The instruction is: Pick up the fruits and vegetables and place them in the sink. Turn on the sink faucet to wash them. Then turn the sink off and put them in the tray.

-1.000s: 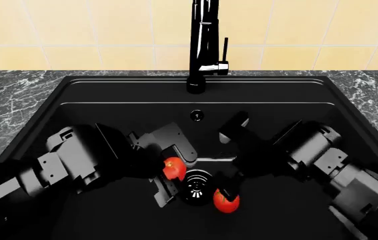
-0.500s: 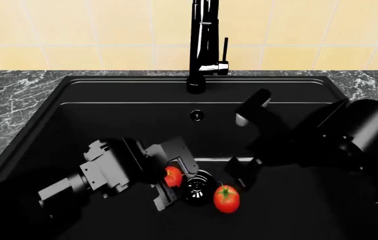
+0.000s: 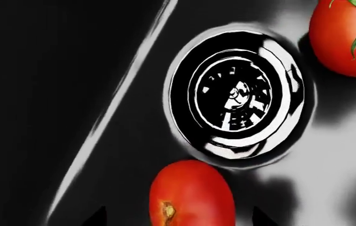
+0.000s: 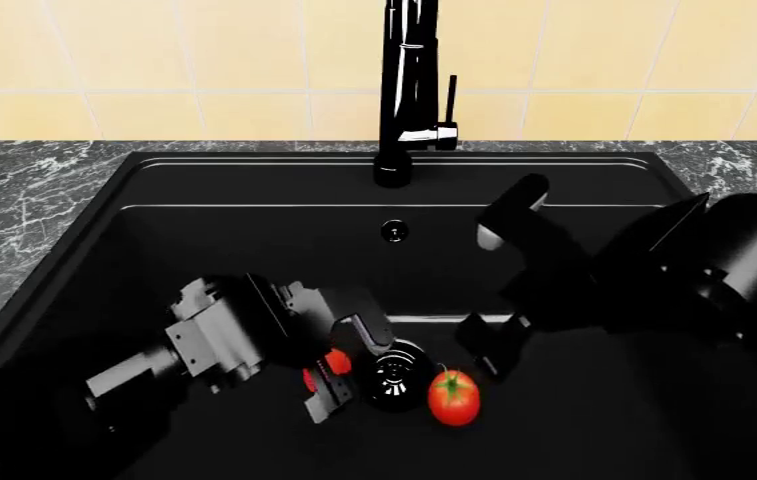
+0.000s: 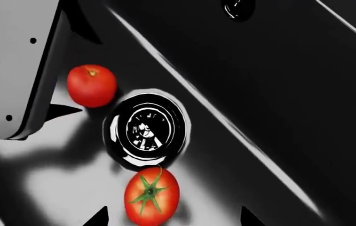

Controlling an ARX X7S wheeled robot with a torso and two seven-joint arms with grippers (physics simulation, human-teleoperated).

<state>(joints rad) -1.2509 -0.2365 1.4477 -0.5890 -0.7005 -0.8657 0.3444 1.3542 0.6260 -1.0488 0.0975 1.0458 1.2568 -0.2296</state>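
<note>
Two red tomatoes lie on the floor of the black sink (image 4: 151,200) by its round drain (image 4: 392,370). The plain tomato (image 4: 330,362) lies between the fingers of my left gripper (image 4: 337,366), which is open with gaps on both sides. In the left wrist view it (image 3: 192,193) sits between the jaw tips. The stemmed tomato (image 4: 453,397) lies free to the right of the drain. My right gripper (image 4: 488,295) is open and empty above it. In the right wrist view this tomato (image 5: 151,195) lies between the jaw tips, below them. The black faucet (image 4: 412,90) stands behind the sink. The tray is out of view.
Dark marble counter (image 4: 18,190) flanks the sink, with a yellow tiled wall (image 4: 191,60) behind. An overflow hole (image 4: 394,232) is in the sink's back wall. The right wrist view shows the drain (image 5: 146,129), the plain tomato (image 5: 91,84) and a left finger (image 5: 18,70).
My left gripper has drawn back and dropped lower around the plain tomato. My right gripper lifted off the stemmed tomato a second ago and has hardly moved since.
</note>
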